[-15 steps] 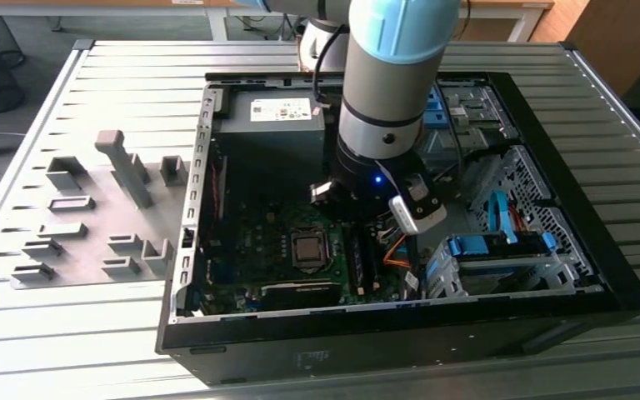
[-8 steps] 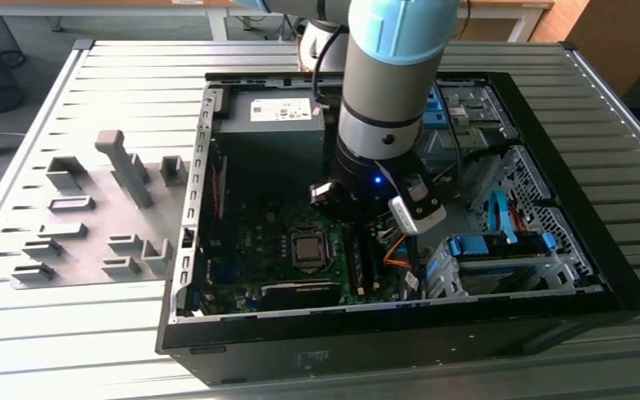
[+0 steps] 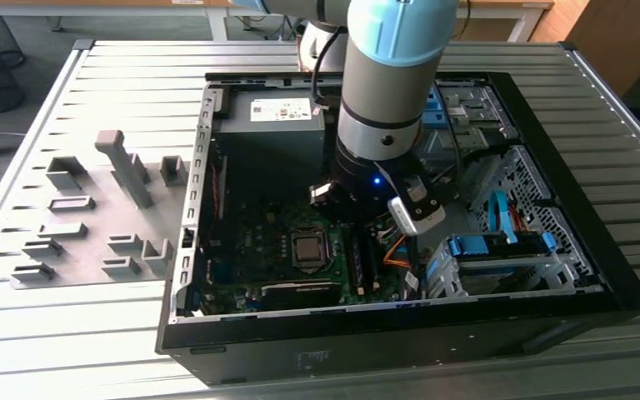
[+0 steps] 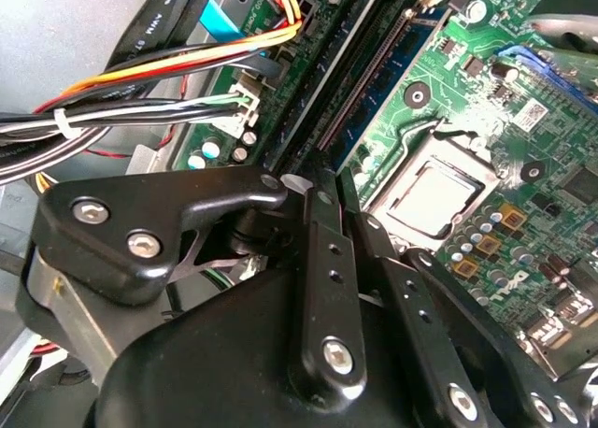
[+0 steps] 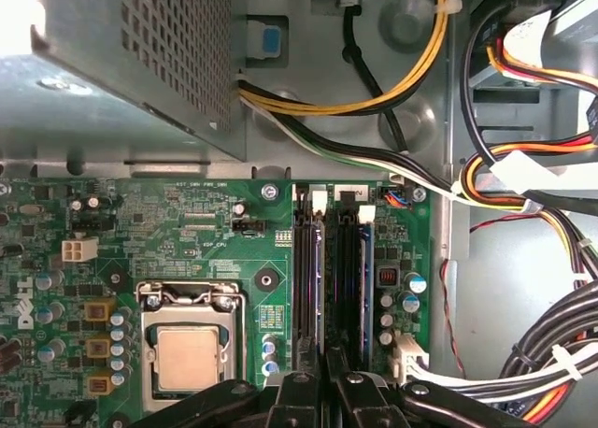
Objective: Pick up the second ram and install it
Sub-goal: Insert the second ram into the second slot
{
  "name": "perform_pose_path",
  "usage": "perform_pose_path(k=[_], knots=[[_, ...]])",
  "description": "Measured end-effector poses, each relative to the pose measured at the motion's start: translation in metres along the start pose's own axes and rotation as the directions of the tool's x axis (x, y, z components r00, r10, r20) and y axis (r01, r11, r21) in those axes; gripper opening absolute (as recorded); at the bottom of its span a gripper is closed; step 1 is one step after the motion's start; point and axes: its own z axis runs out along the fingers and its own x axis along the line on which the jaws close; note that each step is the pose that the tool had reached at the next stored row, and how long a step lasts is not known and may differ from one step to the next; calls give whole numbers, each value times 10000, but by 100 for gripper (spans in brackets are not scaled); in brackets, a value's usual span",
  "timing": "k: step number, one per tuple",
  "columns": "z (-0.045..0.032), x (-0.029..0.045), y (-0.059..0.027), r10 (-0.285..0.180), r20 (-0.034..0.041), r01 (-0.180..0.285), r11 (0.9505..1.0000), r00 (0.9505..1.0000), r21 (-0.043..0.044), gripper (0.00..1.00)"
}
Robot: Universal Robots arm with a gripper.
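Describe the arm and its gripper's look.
The arm is a grey cylinder with a pale blue joint cap, a black wrist band with a small blue light, and a black cable alongside. The gripper is glossy black linkage bars with silver screws.

Ribbed grey metal counter [image 3: 97, 275], matt grey plastic holder blocks [image 3: 131, 167], glossy black pincer [image 4: 313, 260], green motherboard [image 5: 187, 222].

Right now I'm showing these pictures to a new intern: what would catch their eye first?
First the arm, reaching down into the open PC case on the slatted table. Then its hand over the memory slots, beside the bare processor. Grey holder blocks stand on the table at the exterior view's left.
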Motion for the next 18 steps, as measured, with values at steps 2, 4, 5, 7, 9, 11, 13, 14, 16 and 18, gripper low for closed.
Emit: perform_pose_path(k=[2, 4, 5, 7, 9, 11, 13, 14, 16, 18], knots=[[16, 0, 0, 0, 0, 0, 10000, 10000, 1, 14], [16, 0, 0, 0, 0, 0, 10000, 10000, 2, 14], [16, 0, 0, 0, -1, 0, 10000, 10000, 2, 14], [17, 0, 0, 0, -2, 0, 10000, 10000, 1, 14], [17, 0, 0, 0, -3, 0, 10000, 10000, 1, 15], [17, 0, 0, 0, -3, 0, 10000, 10000, 1, 21], [17, 0, 0, 0, -3, 0, 10000, 10000, 1, 21], [13, 0, 0, 0, -4, 0, 10000, 10000, 2, 21], [-17, 0, -1, 3, -4, -3, 10000, 10000, 2, 21], [-63, 0, -2, 3, -4, -3, 10000, 10000, 0, 21]])
